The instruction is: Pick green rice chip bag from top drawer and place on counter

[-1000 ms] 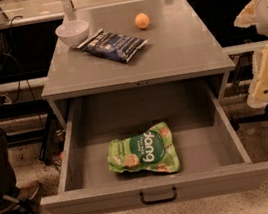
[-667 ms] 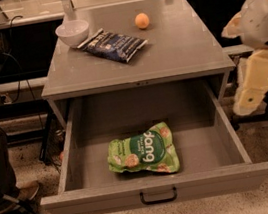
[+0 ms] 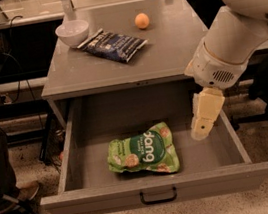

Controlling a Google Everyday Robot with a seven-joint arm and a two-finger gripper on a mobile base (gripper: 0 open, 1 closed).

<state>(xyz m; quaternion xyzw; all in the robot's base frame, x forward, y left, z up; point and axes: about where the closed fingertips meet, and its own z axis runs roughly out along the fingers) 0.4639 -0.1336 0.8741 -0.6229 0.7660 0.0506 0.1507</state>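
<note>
Over the right side of the open top drawer [image 3: 82,163], the robot's gripper [image 3: 203,121] hangs at about 3 o'clock from the green rice chip bag [image 3: 143,151], near it but clear of it. In the past second the white arm [image 3: 234,37] has swung in from the far right edge of the scene, carrying the gripper from beside the cabinet to a spot above the drawer. Whether the gripper is spread or closed cannot be told from this angle.

The bag lies flat on the drawer floor, a little toward the front, white lettering up, untouched and where it lay a second ago. The counter [image 3: 175,47] above carries a white bowl [image 3: 72,32] at 11 o'clock, a dark blue snack bag [image 3: 114,45] just beside it and an orange [image 3: 142,20] at 12 o'clock, with room toward the front right for a landing.

The shift suggests the approach is under way but the pick has not begun. The gripper would have to travel toward 9 o'clock and descend over the bag before closing. Lying flat, the crinkly bag may offer little to pinch, so a raised edge looks the likelier hold.
</note>
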